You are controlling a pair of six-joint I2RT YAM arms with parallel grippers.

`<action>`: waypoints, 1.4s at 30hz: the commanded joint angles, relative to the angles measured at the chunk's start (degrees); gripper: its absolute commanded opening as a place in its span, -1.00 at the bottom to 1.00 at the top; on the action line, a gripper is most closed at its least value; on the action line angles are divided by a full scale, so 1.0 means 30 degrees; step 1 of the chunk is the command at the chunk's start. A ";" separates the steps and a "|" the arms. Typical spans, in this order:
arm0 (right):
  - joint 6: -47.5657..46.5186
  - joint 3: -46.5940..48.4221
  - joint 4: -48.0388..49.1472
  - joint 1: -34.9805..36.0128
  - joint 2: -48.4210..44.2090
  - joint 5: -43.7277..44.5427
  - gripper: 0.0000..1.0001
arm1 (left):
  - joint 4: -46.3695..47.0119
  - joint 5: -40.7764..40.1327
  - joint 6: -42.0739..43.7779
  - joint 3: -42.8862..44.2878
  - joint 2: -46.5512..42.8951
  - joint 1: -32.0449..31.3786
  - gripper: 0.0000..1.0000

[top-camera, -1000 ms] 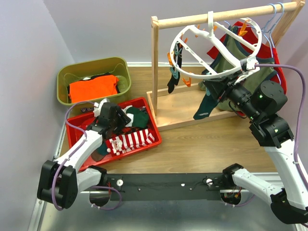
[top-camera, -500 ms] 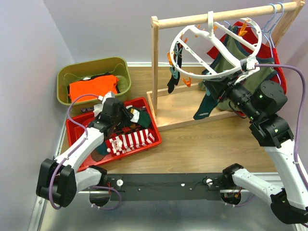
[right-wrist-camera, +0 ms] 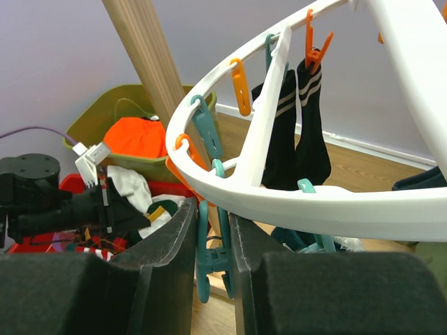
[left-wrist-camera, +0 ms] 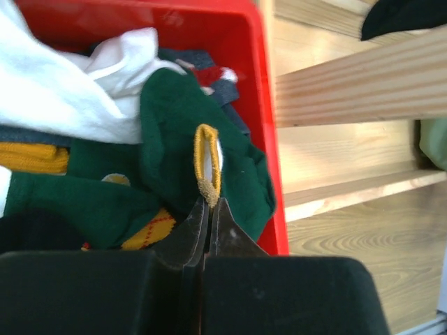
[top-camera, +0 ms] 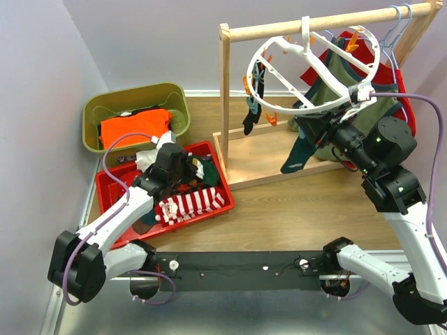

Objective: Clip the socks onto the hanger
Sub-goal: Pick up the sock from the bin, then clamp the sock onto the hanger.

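In the red tray (top-camera: 112, 206) lies a heap of socks: a red-and-white striped one (top-camera: 190, 202), white ones and a dark green one (left-wrist-camera: 174, 132). My left gripper (top-camera: 183, 167) reaches into the tray and is shut on that green sock's yellow cuff (left-wrist-camera: 207, 164). The white ring hanger (top-camera: 328, 106) hangs tilted from the wooden rack, with a black sock (top-camera: 250, 115) and a teal sock (top-camera: 297, 157) clipped to it. My right gripper (right-wrist-camera: 213, 209) sits under the ring's rim (right-wrist-camera: 293, 209), shut on a dangling teal clip (right-wrist-camera: 209, 244).
A green bin (top-camera: 136, 94) with a folded orange garment (top-camera: 136, 129) stands behind the tray. The wooden rack (top-camera: 225, 91) has an upright post and a base board right of the tray. Olive and red shirts (top-camera: 349, 73) hang behind the ring.
My left gripper has moved slightly over the tray and shut on the green sock's yellow cuff. The right arm and the hanger have not moved.
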 commanded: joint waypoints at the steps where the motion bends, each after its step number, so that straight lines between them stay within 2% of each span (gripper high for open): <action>1: 0.0022 0.0086 -0.1061 0.0217 0.0139 -0.0980 -0.55 | 0.0334 -0.1874 0.3199 0.2034 -0.1121 -0.0788 -1.00; 7: 0.0315 0.0262 -0.0827 0.0217 0.0344 -0.1244 -0.55 | 0.0129 -0.1409 0.7188 0.5168 -0.1971 -0.2106 -1.00; 8: 0.0344 0.0320 -0.0768 0.0217 0.0344 -0.1273 -0.55 | 0.0187 -0.0565 0.8558 0.5984 -0.1971 -0.2456 -1.00; 13: 0.0725 0.0263 -0.0359 0.0217 0.0461 -0.1625 -0.55 | 0.0333 0.2804 1.1293 0.7806 -0.1679 -0.5006 -1.00; 16: 0.0900 0.0174 -0.0095 0.0217 0.0491 -0.1771 -0.55 | 0.0422 0.4422 1.1996 0.8919 -0.1095 -0.5767 -1.00; 20: 0.1193 0.0174 0.0082 0.0217 0.0549 -0.1976 -0.56 | 0.0275 0.4512 1.2467 1.0966 0.0514 -0.6823 -1.00; 26: 0.1604 -0.0264 0.0755 0.0217 0.0491 -0.2298 -0.56 | 0.0656 0.5565 1.3258 1.2523 0.2739 -0.8286 -1.00; 30: 0.1867 -0.0265 0.0961 0.0217 0.0491 -0.2475 -0.56 | 0.0919 0.5041 1.3085 1.3869 0.3915 -0.9048 -1.00; 34: 0.2073 -0.0470 0.1311 0.0217 0.0432 -0.2299 -0.55 | 0.1271 0.4804 1.2878 1.4428 0.4736 -0.9519 -1.00; 42: 0.1926 -0.1378 0.2308 0.0217 0.0286 -0.3119 -0.56 | 0.1155 0.6094 1.3640 1.5833 0.5909 -0.9784 -1.00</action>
